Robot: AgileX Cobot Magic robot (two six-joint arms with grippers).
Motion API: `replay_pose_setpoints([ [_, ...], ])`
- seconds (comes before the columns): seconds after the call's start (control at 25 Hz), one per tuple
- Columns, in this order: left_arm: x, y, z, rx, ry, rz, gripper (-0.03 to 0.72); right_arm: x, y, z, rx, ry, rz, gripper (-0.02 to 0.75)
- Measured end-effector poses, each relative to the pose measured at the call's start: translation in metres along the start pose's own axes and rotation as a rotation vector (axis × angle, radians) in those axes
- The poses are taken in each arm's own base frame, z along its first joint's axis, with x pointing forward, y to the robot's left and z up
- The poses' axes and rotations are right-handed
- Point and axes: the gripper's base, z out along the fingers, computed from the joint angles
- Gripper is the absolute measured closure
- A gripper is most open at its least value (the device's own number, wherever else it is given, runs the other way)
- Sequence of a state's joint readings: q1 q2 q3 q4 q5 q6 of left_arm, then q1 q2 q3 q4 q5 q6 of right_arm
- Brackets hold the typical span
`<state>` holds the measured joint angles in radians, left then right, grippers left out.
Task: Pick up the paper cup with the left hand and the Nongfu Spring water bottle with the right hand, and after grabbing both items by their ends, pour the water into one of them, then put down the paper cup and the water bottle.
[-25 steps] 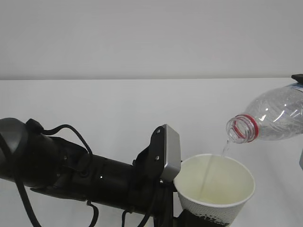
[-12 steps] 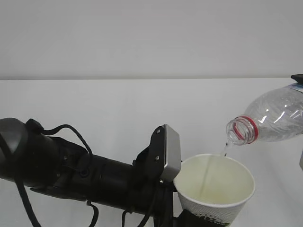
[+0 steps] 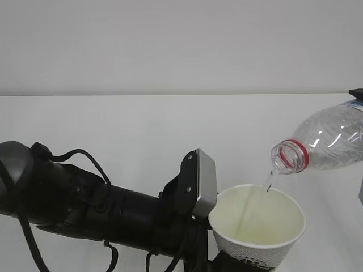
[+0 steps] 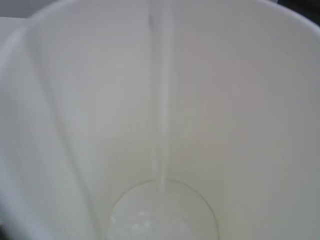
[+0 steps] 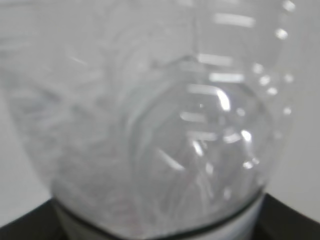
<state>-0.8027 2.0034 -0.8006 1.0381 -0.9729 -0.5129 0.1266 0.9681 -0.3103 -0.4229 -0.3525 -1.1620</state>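
Light is bright, even and soft, with almost no shadows. White glints sit on the Nongfu Spring water bottle (image 5: 165, 130), which is very blurred. The paper cup (image 4: 240, 125) inside looks soft, unfocused.

L arm (image 3: 85, 209) stretched horiz, R tool partly seen.

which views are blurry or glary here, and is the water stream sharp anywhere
Exterior view: even, soft light, mostly sharp; small glare spots on the water bottle; the water shows only as a thin faint streak into the paper cup. Left wrist view: very close, soft, washed-out white; the stream is a pale blurred band. Right wrist view: the bottle fills the frame, out of focus, with bright highlights.
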Motion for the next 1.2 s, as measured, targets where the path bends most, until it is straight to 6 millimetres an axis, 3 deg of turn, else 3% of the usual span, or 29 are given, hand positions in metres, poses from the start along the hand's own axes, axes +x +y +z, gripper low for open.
replay_pose_setpoints([
  [1.2, 0.0, 0.0, 0.0, 0.0, 0.0, 0.0, 0.185, -0.0003, -0.0006, 0.0, 0.007, -0.003, -0.002, 0.299],
])
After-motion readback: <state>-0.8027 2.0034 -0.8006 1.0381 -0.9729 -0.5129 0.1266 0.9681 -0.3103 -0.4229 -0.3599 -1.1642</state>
